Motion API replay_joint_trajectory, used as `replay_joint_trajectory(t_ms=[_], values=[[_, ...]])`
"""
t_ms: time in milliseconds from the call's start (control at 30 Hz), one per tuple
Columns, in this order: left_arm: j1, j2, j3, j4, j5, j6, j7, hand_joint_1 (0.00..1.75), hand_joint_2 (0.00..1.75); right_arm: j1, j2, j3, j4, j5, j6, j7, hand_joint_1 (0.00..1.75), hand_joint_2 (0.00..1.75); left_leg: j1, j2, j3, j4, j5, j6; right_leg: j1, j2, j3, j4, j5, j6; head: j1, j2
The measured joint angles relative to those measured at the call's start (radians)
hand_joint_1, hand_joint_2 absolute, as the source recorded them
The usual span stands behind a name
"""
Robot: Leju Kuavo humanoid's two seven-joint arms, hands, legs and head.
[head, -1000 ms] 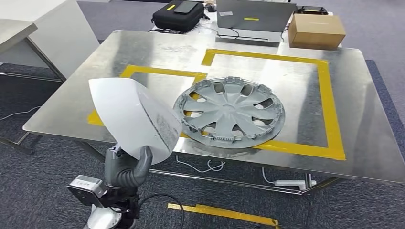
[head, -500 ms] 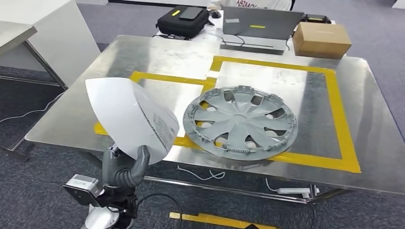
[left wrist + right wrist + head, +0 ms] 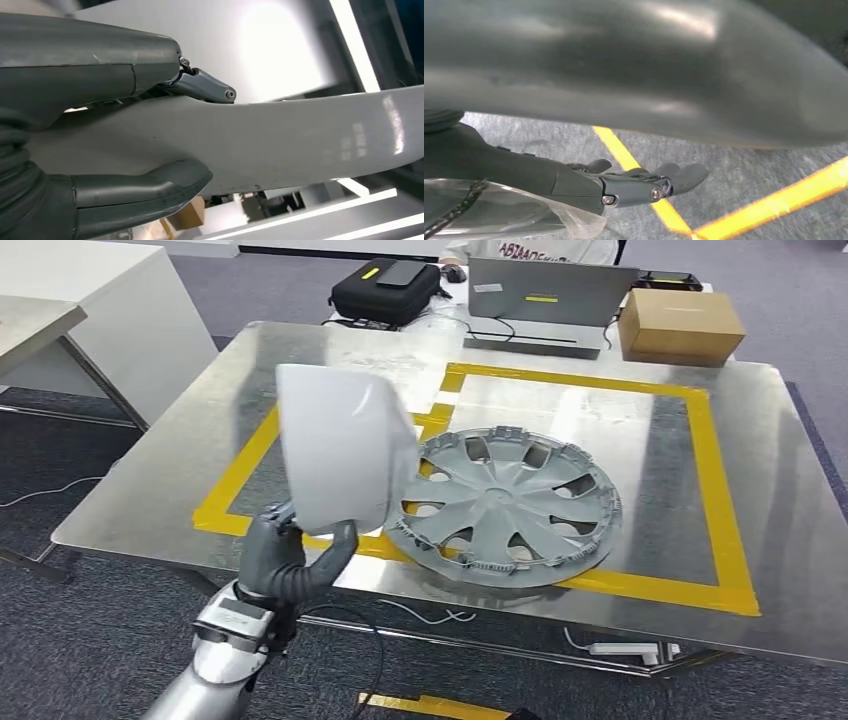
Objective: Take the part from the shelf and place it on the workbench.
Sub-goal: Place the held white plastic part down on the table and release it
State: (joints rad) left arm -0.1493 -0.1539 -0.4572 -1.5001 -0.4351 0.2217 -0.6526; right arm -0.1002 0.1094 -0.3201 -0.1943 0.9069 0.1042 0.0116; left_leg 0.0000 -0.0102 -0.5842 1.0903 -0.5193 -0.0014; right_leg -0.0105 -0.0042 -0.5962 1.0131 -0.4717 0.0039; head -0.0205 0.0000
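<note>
Part — now higher, over workbench

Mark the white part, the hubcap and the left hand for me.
white part point(image 3: 340, 450), head view, middle of its broad face.
hubcap point(image 3: 515, 502), head view, centre hub.
left hand point(image 3: 290, 558), head view, the grey fingers gripping the part's lower edge.

Bare tabletop inside the left taped frame lies open; the hubcap blocks the right.
</note>
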Motion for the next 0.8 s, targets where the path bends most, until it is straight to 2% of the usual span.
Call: replay_joint_trajectory(t_ms=[100,133,167,200,267,300,367,467,533,600,633,667,700,767,800], values=[[-0.115,0.017,-0.058,0.044,-0.174,0.004,0.028,1.75,1.75,-0.021,0.007,0.014,0.000,0.028,0.024,0.015,0.00,0.00,0.004,0.002,-0.070,0.157,-0.092,-0.015,-0.001,-0.001,0.002,-0.001,0.003,-0.004,-0.004,0.000],[-0.150,0.020,-0.081,0.064,-0.222,0.007,0.038,1.75,1.75,-0.026,0.010,0.020,0.000,0.037,0.031,0.022,0.00,0.00,0.006,0.002,-0.089,0.197,-0.106,-0.017,-0.001,-0.001,0.002,-0.001,0.003,-0.004,-0.004,0.000],[-0.186,0.022,-0.105,0.086,-0.270,0.014,0.049,1.75,1.75,-0.030,0.012,0.026,0.000,0.045,0.037,0.030,0.00,0.00,0.007,0.002,-0.096,0.207,-0.101,-0.019,-0.001,0.000,0.002,0.000,0.003,-0.004,-0.004,0.000],[-0.223,0.023,-0.128,0.108,-0.316,0.025,0.059,1.75,1.75,-0.034,0.015,0.032,0.000,0.053,0.043,0.035,0.00,0.00,0.008,0.002,-0.087,0.179,-0.075,-0.020,-0.001,0.000,0.003,0.000,0.003,-0.003,-0.004,0.000],[-0.294,0.024,-0.175,0.156,-0.422,0.067,0.078,1.75,1.75,-0.041,0.020,0.044,0.000,0.067,0.055,0.049,0.00,0.00,0.010,0.002,-0.037,0.054,0.001,-0.018,-0.001,0.001,0.004,0.001,0.002,-0.001,-0.003,0.000],[-0.327,0.024,-0.199,0.184,-0.477,0.092,0.087,1.75,1.75,-0.046,0.022,0.049,0.000,0.073,0.061,0.053,0.00,0.00,0.008,0.003,-0.017,-0.004,0.019,-0.015,-0.001,0.002,0.003,0.002,0.003,0.003,-0.004,0.000],[-0.382,0.024,-0.248,0.247,-0.578,0.142,0.107,1.75,1.75,-0.053,0.026,0.060,0.000,0.085,0.073,0.064,0.00,0.00,0.004,0.003,-0.005,-0.053,0.030,-0.001,0.000,0.003,-0.002,0.002,0.005,0.014,-0.003,0.000],[-0.449,0.021,-0.307,0.338,-0.665,0.182,0.141,1.75,1.75,-0.060,0.029,0.074,0.000,0.100,0.084,0.072,0.00,0.00,0.004,0.004,-0.004,-0.063,0.047,0.023,-0.002,0.003,-0.012,0.007,0.000,0.032,-0.002,0.000],[-0.504,0.017,-0.335,0.399,-0.706,0.195,0.175,1.75,1.75,-0.073,0.029,0.082,-0.001,0.109,0.076,0.063,0.00,0.00,0.007,0.006,-0.001,-0.071,0.055,0.034,-0.004,0.003,-0.048,0.072,-0.038,0.040,0.004,0.000],[-0.563,0.015,-0.354,0.465,-0.736,0.179,0.218,1.75,1.75,-0.095,0.029,0.090,-0.001,0.115,0.074,0.058,0.00,0.00,0.006,0.008,-0.005,-0.071,0.057,0.038,-0.005,0.003,-0.113,0.201,-0.091,0.046,0.009,0.000],[-0.587,0.016,-0.359,0.498,-0.744,0.165,0.234,1.75,1.75,-0.106,0.029,0.093,-0.001,0.116,0.079,0.061,0.00,0.00,0.006,0.008,-0.006,-0.070,0.057,0.039,-0.005,0.003,-0.142,0.253,-0.105,0.048,0.009,0.000],[-0.608,0.017,-0.362,0.532,-0.748,0.155,0.246,1.75,1.75,-0.115,0.029,0.095,-0.001,0.117,0.083,0.064,0.00,0.00,0.005,0.009,-0.006,-0.070,0.057,0.039,-0.006,0.003,-0.155,0.274,-0.100,0.050,0.009,0.000],[-0.625,0.018,-0.364,0.565,-0.749,0.153,0.253,1.75,1.75,-0.121,0.029,0.096,-0.001,0.117,0.085,0.067,0.00,0.00,0.006,0.008,-0.005,-0.070,0.056,0.038,-0.007,0.003,-0.149,0.256,-0.077,0.050,0.009,0.000],[-0.648,0.021,-0.362,0.626,-0.744,0.169,0.264,1.75,1.75,-0.129,0.029,0.097,-0.001,0.118,0.084,0.070,0.00,0.00,0.006,0.006,-0.002,-0.070,0.053,0.034,-0.010,0.003,-0.093,0.132,-0.009,0.050,0.010,0.000],[-0.656,0.022,-0.358,0.654,-0.739,0.181,0.270,1.75,1.75,-0.132,0.029,0.098,-0.001,0.118,0.082,0.070,0.00,0.00,0.004,0.004,-0.002,-0.069,0.051,0.029,-0.011,0.003,-0.060,0.068,0.012,0.048,0.010,0.000]])
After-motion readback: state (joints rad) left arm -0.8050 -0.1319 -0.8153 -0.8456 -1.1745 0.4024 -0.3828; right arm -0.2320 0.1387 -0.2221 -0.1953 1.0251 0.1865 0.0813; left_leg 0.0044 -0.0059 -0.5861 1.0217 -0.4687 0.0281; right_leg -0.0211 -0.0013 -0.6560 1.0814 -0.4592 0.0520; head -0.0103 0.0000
